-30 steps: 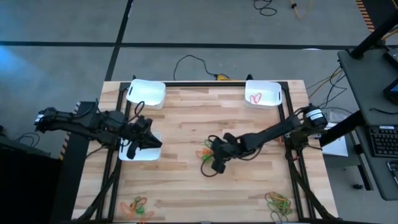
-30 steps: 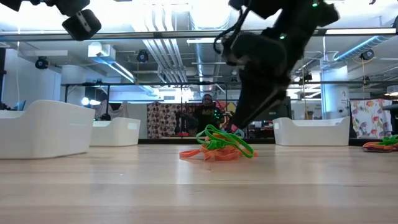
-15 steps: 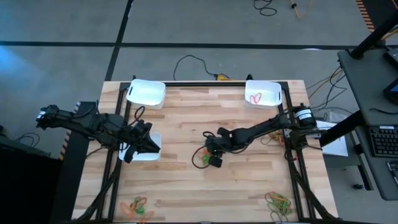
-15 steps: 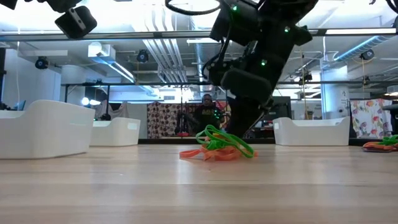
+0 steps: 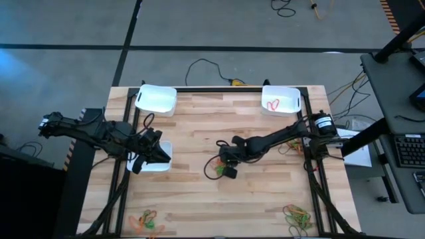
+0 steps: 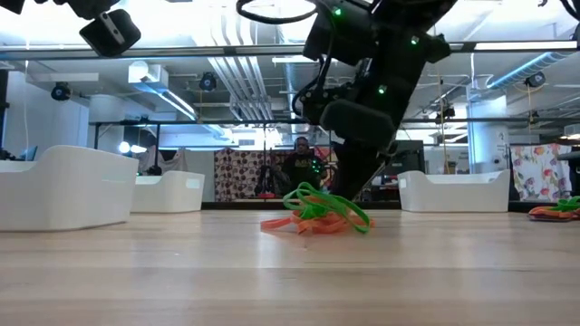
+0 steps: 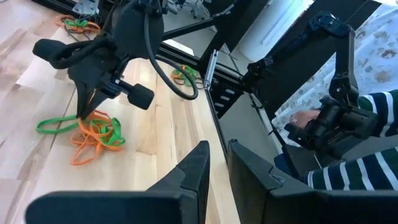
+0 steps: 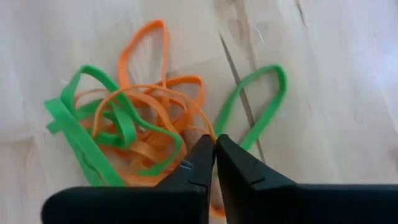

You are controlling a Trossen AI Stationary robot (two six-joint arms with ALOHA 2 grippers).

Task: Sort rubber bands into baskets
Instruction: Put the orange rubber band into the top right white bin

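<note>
Table (image 5: 265, 199), one: wooden, bearing everything below.

Arms, two. Right gripper (image 5: 222, 161) is reaching down at the table's middle, fingers pressed together at the central pile's edge, seeming to pinch an orange band. Left gripper (image 5: 151, 155) is hanging over the left basket, fingers nearly together, nothing visibly held.

Baskets, three, white: far left (image 5: 157, 98), far right (image 5: 280, 99) holding one red band, left middle (image 5: 159, 164) partly under the left gripper.

Band piles, four, orange and green tangled: centre (image 8: 134, 134), near left corner (image 5: 146, 221), near right corner (image 5: 297, 216), right edge beside the right arm.
</note>
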